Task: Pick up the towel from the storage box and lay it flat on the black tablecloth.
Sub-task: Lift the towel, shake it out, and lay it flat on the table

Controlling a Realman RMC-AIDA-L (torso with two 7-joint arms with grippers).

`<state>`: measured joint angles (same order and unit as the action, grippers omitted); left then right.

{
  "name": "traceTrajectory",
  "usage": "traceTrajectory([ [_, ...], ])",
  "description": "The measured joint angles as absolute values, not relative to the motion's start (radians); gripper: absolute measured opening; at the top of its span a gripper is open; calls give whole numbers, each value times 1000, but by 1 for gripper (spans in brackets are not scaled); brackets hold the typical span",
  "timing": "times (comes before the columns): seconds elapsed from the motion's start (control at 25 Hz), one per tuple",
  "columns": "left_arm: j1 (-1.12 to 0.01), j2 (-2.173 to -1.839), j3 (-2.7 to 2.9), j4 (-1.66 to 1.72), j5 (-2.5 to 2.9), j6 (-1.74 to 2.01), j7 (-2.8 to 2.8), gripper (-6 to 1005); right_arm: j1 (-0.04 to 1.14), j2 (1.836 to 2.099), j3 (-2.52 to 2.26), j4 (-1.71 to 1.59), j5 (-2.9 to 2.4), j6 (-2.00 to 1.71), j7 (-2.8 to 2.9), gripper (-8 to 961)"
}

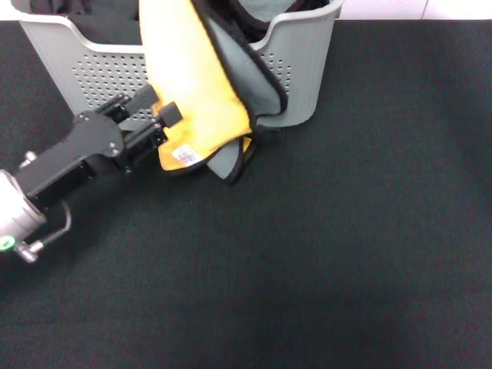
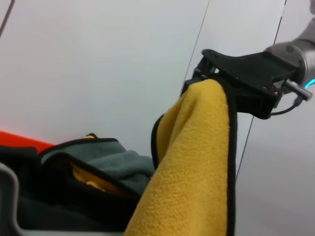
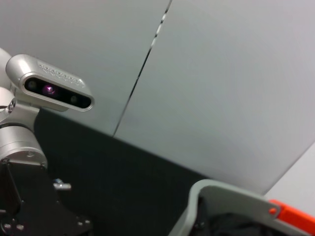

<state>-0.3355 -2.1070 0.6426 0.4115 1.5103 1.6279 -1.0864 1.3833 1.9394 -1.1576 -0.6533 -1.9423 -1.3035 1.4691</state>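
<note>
One black tablecloth [image 1: 323, 261] fills the foreground. Above it, the left gripper [image 1: 157, 115] is open at the lower yellow edge of the one towel [image 1: 188, 84] just in front of the single storage box [image 1: 304, 69]. The towel hangs up over the box's dipped rim, its top held by the right gripper [image 2: 211, 81], clamped on the upper corner.

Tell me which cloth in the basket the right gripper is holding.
The towel, yellow with black edging, hanging over the storage box rim; the dark cloth lies untouched inside.
</note>
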Motion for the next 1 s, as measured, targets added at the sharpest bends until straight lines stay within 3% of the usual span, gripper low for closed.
traceTrajectory([
  [0.24,-336,-2107,678,315,1397,1543,-924,575,1369,1961,-1156,-669,-1990,-1314,1500,23],
  [0.56,-329,-2107,672,299,1320,1538,-767,575,1182,2017,-1098,-867,-1949,-1313,1449,24],
  [1.0,-361,-2095,671,325,1231,1529,-780,573,1108,2013,-1059,-873,-1739,-1290,1336,26],
])
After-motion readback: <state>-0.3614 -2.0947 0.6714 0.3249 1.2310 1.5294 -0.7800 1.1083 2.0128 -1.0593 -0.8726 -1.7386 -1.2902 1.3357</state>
